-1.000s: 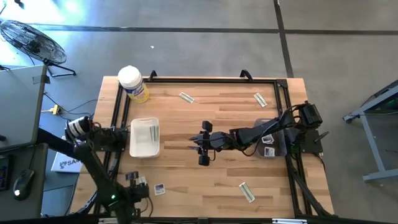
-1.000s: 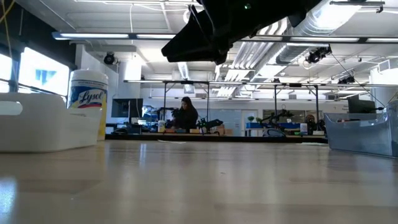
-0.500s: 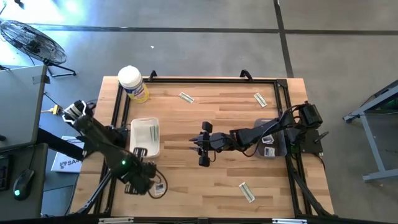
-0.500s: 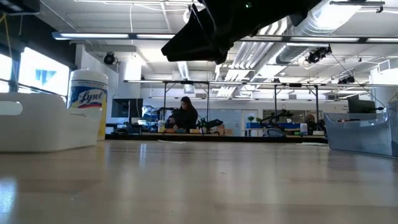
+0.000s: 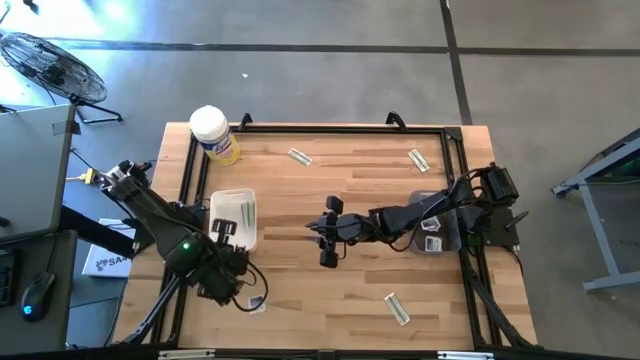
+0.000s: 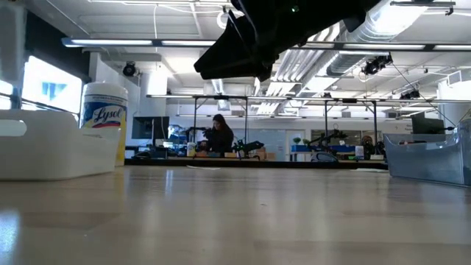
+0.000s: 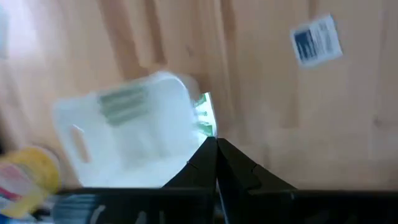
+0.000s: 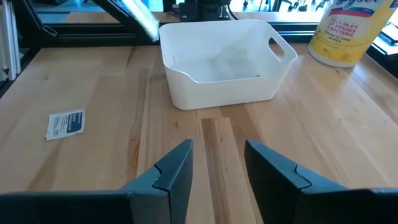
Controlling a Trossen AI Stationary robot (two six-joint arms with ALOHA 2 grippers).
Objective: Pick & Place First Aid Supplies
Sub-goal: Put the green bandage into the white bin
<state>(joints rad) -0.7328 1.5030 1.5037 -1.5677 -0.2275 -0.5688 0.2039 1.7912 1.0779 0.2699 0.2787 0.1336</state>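
While the high view lays out the whole table, only the left wrist view shows the left gripper up close. Its fingers are pressed together, and a pale green sliver shows at their tips, probably a strip pinched between them, though blur makes that uncertain. From above, this gripper sits at the near corner of the white bin.

The right gripper hangs over mid-table with its fingers spread and nothing between them. Its wrist view looks across bare wood to the white bin, the canister to the right of it and one square packet lying flat on the wood.

The low view adds only profiles: the white bin and canister at one side, a clear bin at the other, a dark arm overhead and a person far back in the room.

The white bin holds green strips, also seen from the left wrist. The clear bin by the right arm's base holds white squares. Three loose strips lie on the table: two near the far edge and one near the front. The square packet lies near the front, close to the left arm.
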